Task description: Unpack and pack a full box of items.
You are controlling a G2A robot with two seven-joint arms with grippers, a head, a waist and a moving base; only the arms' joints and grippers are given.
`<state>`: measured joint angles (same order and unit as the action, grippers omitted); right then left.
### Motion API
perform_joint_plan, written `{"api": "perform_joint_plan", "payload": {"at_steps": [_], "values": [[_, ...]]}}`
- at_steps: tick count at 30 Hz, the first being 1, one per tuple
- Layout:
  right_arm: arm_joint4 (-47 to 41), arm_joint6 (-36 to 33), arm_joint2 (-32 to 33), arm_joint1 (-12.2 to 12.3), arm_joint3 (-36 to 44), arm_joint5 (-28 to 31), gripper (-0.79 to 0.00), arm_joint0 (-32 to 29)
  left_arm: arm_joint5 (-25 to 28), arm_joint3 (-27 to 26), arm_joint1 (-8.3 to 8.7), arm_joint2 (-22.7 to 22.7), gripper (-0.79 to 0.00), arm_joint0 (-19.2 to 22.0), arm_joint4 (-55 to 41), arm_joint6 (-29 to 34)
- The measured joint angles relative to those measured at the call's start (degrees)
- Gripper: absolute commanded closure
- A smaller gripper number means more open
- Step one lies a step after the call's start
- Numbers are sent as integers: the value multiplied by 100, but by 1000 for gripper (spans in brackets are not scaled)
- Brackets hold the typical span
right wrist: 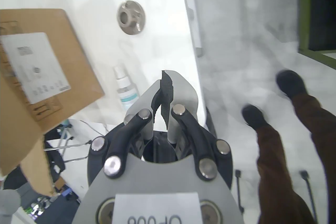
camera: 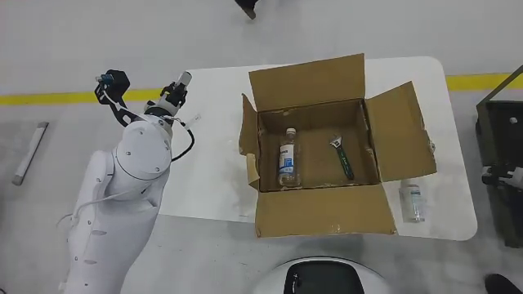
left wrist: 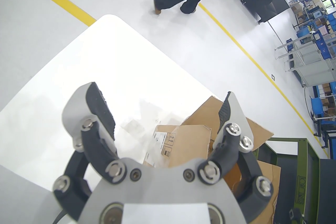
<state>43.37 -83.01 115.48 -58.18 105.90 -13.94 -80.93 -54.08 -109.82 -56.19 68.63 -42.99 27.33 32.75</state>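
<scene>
An open cardboard box [camera: 327, 212] stands on the white table [camera: 212, 131] with all its flaps spread out. Inside it lie a clear bottle [camera: 287, 159] and a green-handled tool [camera: 341, 158]. A small spray bottle [camera: 413, 200] lies on the table just right of the box; the right wrist view has it as the spray bottle [right wrist: 126, 91] beside a box flap [right wrist: 39, 64]. My left gripper [left wrist: 160, 93] is open and empty, held over the table's left part [camera: 180, 83], apart from the box [left wrist: 183, 141]. My right gripper [right wrist: 164, 78] is shut on nothing, off the table's right edge.
A small round metal piece [right wrist: 131, 17] rests on the table past the spray bottle. A dark green cart [camera: 498, 155] stands right of the table. The table's left part [left wrist: 105, 64] is bare white surface.
</scene>
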Motion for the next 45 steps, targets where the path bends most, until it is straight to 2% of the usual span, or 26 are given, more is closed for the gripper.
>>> {"api": "perform_joint_plan", "payload": {"at_steps": [4,12,16,17,18,25,28,29,31,35,37,41,42,44,45], "values": [[933,-513,-492,90,27,335,0,185,0,0,0,0,-785,0,0,0],[897,-477,-479,87,32,338,0,171,0,0,0,0,-785,0,0,0],[718,-212,-538,87,97,373,0,190,0,0,0,0,-785,0,0,0],[693,-226,-553,95,89,401,-58,253,0,0,0,0,-785,0,0,0],[659,-257,-570,106,70,441,-154,336,0,0,0,0,-785,0,0,0],[695,-505,-1035,214,-580,652,-379,1356,0,0,0,0,-785,0,0,0],[845,-499,-1388,265,-891,711,-391,1747,0,0,0,0,-785,0,0,0],[898,-499,-1495,280,-984,714,-431,1859,0,0,0,0,-785,0,0,0],[958,-499,-1737,313,-1142,724,-431,2114,0,0,0,0,-785,0,0,0],[1060,-499,-2212,360,-1334,762,-579,2479,0,0,0,0,-785,0,0,0],[1086,-499,-2446,376,-1403,727,-585,2624,0,0,0,0,-785,0,0,0],[1218,-499,-2910,391,-1581,669,-548,2818,0,0,0,0,-785,0,0,0],[1252,-499,-3010,391,-1628,646,-489,2861,0,0,0,0,-785,0,0,0],[1389,-499,-3223,387,-1747,587,-493,2967,0,0,0,0,-785,0,0,0],[1459,-499,-3331,378,-1812,546,-409,3028,0,0,0,0,-785,0,0,0]]}}
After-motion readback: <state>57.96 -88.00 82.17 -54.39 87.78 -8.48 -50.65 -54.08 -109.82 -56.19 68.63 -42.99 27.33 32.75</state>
